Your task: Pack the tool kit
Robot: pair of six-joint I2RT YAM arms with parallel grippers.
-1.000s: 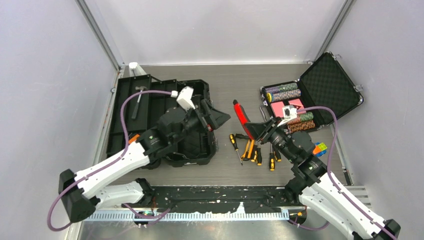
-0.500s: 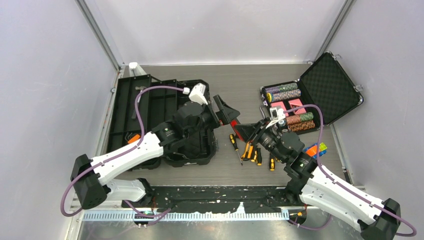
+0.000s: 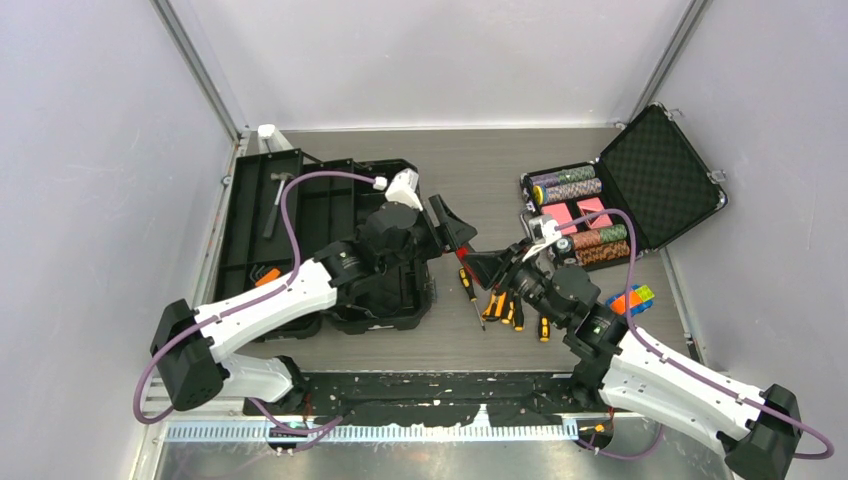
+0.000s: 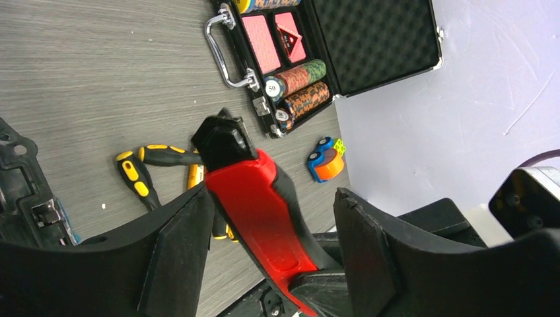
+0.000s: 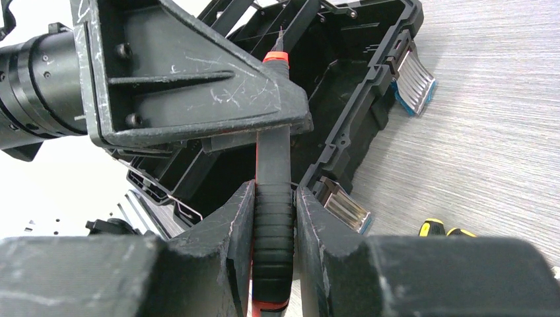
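Top view: handover in mid-air. R gripper (image 3: 492,266) clamped on red tool (image 3: 461,253). L gripper (image 3: 452,224) spread wide at far end of same tool, holding nothing. Toolbox (image 3: 300,160) lid-open just behind L fingers, hammer (image 3: 275,205) inside. Screwdrivers (image 3: 505,305) on table below R fingers.

L wrist: red handle between L fingers (image 4: 175,247), close to one pad, gap at the other. No grip yet. Poker case (image 4: 370,39) well beyond fingertips.

R wrist: R fingers (image 5: 224,231) tight on black ribbed grip. L finger crossing just ahead, box rim and latches (image 5: 413,79) past that.

Judgement: close L squarely on handle before easing R off, then lift over box wall, clear of latches. Tight room btw grippers, more open table toward poker case.
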